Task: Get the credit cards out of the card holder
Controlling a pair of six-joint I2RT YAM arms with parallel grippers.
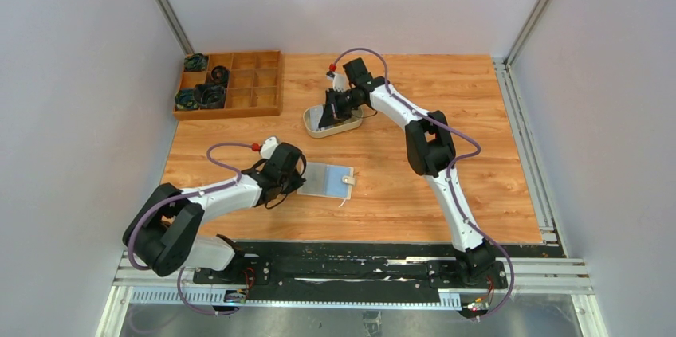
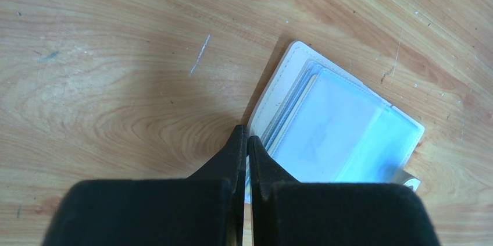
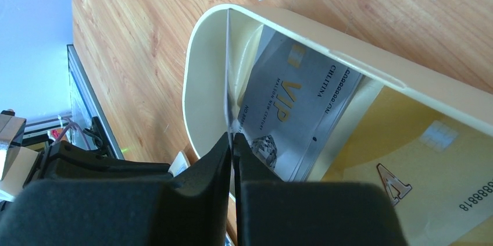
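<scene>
Wood-grain tabletop (image 1: 414, 186) ran open right of the beige bifold card holder (image 1: 327, 180), which lay spread flat front-left, pale-blue sleeves up, the left gripper (image 2: 245, 140) clenched with tips at its edge. Farther back the right gripper (image 3: 232, 140) pinched a thin grey plastic card (image 3: 228, 71), seen edge-on, inside the cream oval tray (image 3: 197, 83), beside stacked silver cards, the top one marked VIP, and a gold card (image 3: 418, 182) cut off by the frame.

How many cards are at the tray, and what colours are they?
Silver cards: at least 2
Gold card: 1
Edge-on card pinched in the right gripper, colour hidden: 1
Total: at least 4, all at the oval tray
</scene>
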